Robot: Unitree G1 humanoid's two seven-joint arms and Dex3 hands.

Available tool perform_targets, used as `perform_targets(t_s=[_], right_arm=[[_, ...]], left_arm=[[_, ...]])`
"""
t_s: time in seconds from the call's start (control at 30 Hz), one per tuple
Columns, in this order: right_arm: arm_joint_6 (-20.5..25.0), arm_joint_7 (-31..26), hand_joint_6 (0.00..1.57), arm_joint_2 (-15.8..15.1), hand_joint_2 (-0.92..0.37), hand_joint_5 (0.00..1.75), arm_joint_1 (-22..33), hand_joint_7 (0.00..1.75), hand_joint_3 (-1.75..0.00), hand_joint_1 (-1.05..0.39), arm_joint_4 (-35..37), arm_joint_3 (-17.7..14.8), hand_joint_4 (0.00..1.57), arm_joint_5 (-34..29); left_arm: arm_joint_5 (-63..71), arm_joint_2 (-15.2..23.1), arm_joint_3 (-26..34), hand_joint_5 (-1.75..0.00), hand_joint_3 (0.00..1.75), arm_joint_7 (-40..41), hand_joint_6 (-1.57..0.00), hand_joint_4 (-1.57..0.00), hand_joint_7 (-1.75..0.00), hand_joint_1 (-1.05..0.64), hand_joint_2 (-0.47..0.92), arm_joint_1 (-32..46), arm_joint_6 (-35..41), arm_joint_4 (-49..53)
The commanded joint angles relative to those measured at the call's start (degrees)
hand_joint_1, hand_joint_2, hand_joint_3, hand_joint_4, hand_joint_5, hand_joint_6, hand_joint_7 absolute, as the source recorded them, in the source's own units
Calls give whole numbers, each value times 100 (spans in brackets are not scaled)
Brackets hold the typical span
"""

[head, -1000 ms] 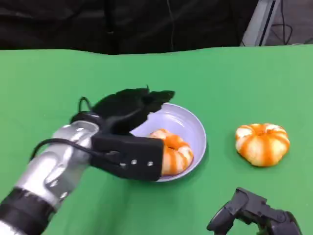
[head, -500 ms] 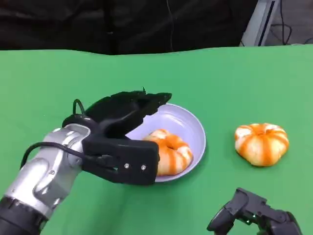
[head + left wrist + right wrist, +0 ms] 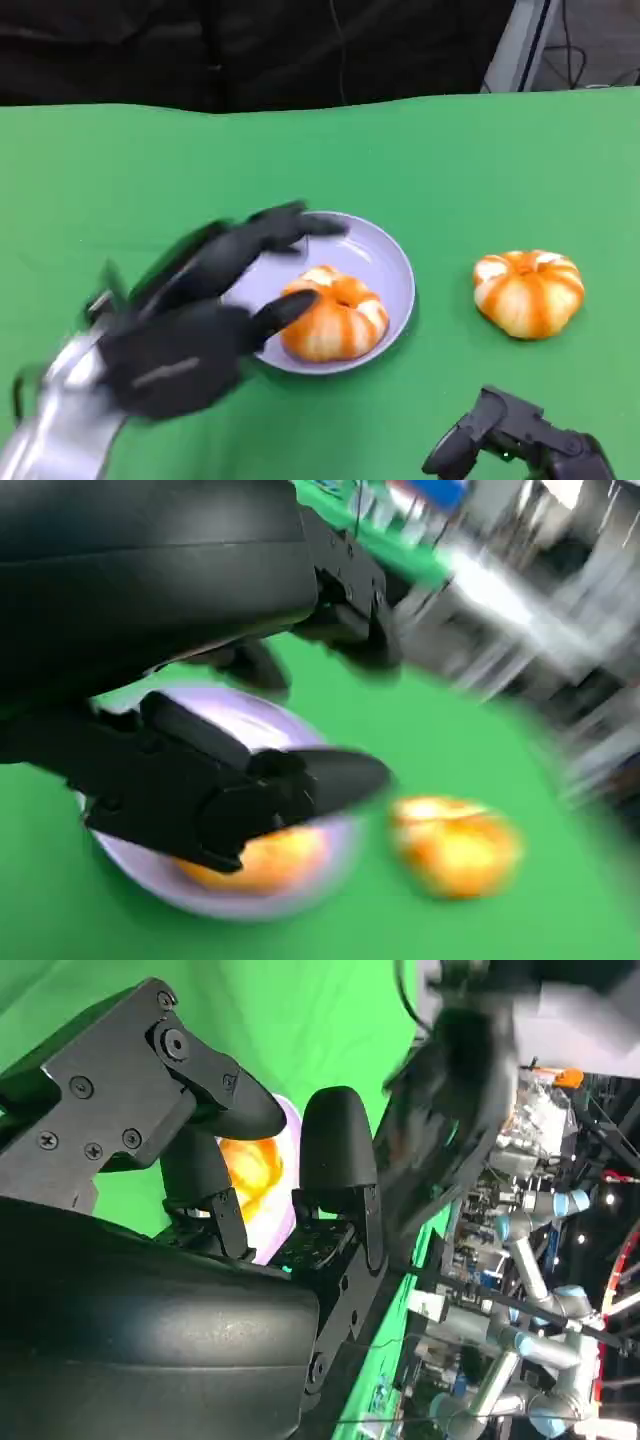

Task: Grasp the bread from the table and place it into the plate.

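An orange-and-white striped bread (image 3: pixel 335 318) lies in the lavender plate (image 3: pixel 390 255), with nothing holding it. My left hand (image 3: pixel 190 330) hovers over the plate's near-left rim, blurred, its fingers closing and empty. In the left wrist view the fingers (image 3: pixel 220 790) reach over the plate (image 3: pixel 145 868) and its bread (image 3: pixel 265 860). A second striped bread (image 3: pixel 528 292) sits on the green cloth to the plate's right, also visible as the second bread (image 3: pixel 455 845). My right hand (image 3: pixel 520 445) rests low at the front right, holding nothing. Between the right hand's fingers (image 3: pixel 335 1150), a bread (image 3: pixel 248 1165) shows.
The green table (image 3: pixel 450 160) stretches out behind the plate, up to a dark backdrop. Bare cloth lies between the plate and the second bread. Lab equipment stands beyond the table's far right corner.
My left hand has let go of the bread, which stays in the plate, and has moved up a little with its fingers closing. The right hand has not moved.
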Motion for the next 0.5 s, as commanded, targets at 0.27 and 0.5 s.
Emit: perform_targets(t_s=[0.27,0.5], right_arm=[[1,-48,76,-29,-35,159,34,134,-127,-12,-72,-17,70,29],[-20,-16,77,-77,-36,159,-4,134,-127,-10,-51,-63,70,72]], left_arm=[[-631,-7,612,-141,128,143,-64,-72,-126,0,41,518,68,-537],[-1842,-550,888,-168,145,167,-73,-84,-158,6,41,2204,-166,-1296]])
